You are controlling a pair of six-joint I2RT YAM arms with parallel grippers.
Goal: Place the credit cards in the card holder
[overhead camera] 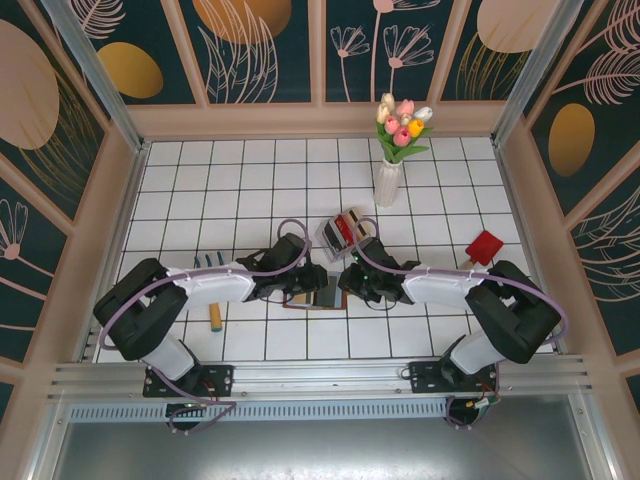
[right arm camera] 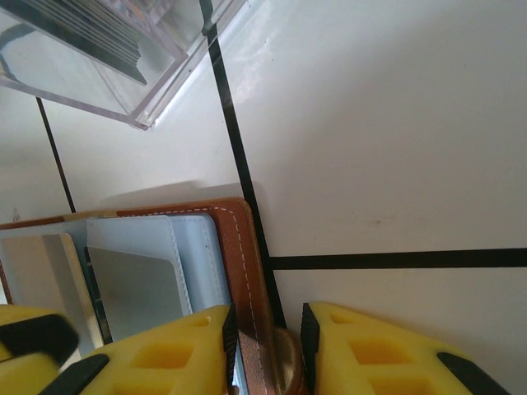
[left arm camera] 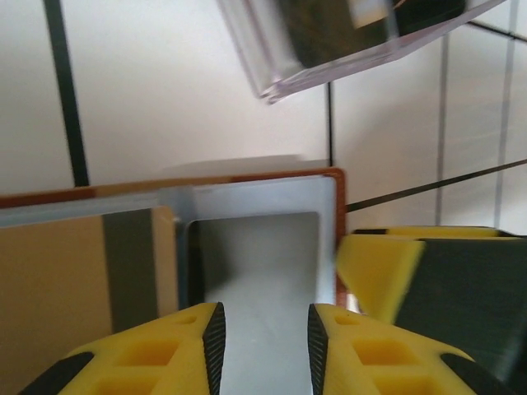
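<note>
White tiled surface (overhead camera: 250, 180) carries the open brown card holder (right arm camera: 239, 247) at its near middle, between both tools. Its grey pockets hold a tan card (left arm camera: 49, 288) and a grey card (right arm camera: 136, 288). Just behind, a clear plastic box (right arm camera: 99, 74) contains dark credit cards (right arm camera: 90, 29). The right tool (right arm camera: 263, 337) is part open at the holder's stitched edge. The left tool (left arm camera: 263, 333) sits over a pocket, and its grip cannot be told.

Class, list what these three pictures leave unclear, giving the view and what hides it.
1. Top view: card holder mostly covered by left gripper and right gripper.
2. Left wrist view: clear box blurred, cut by top edge; contents unreadable.
3. Right wrist view: credit cards in the box cut by top edge; count unknown.
</note>
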